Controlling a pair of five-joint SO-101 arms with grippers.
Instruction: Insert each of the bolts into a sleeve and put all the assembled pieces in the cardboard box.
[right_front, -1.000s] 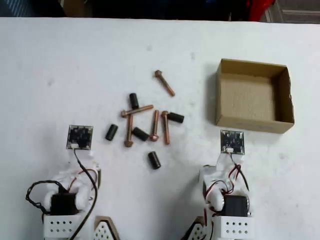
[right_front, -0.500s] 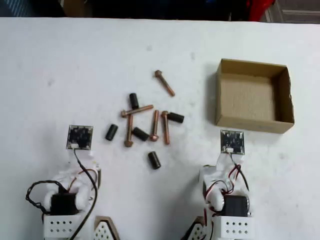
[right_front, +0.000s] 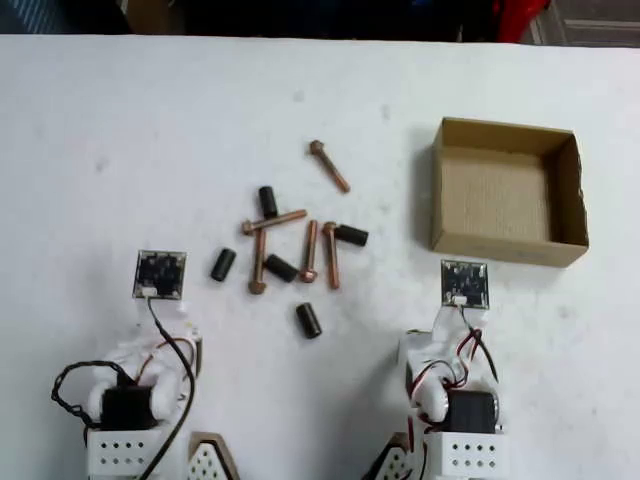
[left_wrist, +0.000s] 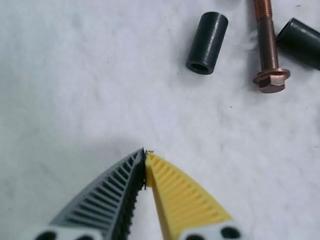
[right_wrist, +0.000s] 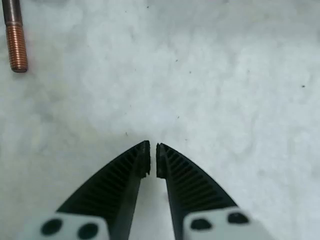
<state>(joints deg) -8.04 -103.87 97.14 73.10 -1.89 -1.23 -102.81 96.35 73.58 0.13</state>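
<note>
Several copper bolts (right_front: 309, 250) and several black sleeves (right_front: 281, 268) lie loose mid-table; one bolt (right_front: 328, 166) lies apart, farther back. The cardboard box (right_front: 500, 248) stands empty at the right. My left arm (right_front: 150, 340) rests at the near left and my right arm (right_front: 450, 370) at the near right, both short of the parts. The left gripper (left_wrist: 145, 155) is shut on nothing above bare table, with a sleeve (left_wrist: 207, 43), a bolt head (left_wrist: 270, 79) and a second sleeve (left_wrist: 302, 41) ahead of it. The right gripper (right_wrist: 152, 150) is shut and empty, a bolt's threaded end (right_wrist: 15, 45) off to one side.
The white table (right_front: 120, 130) runs wide to the left and back of the parts. Its far edge meets a dark background. The box sits just ahead of the right arm's wrist camera (right_front: 465, 284).
</note>
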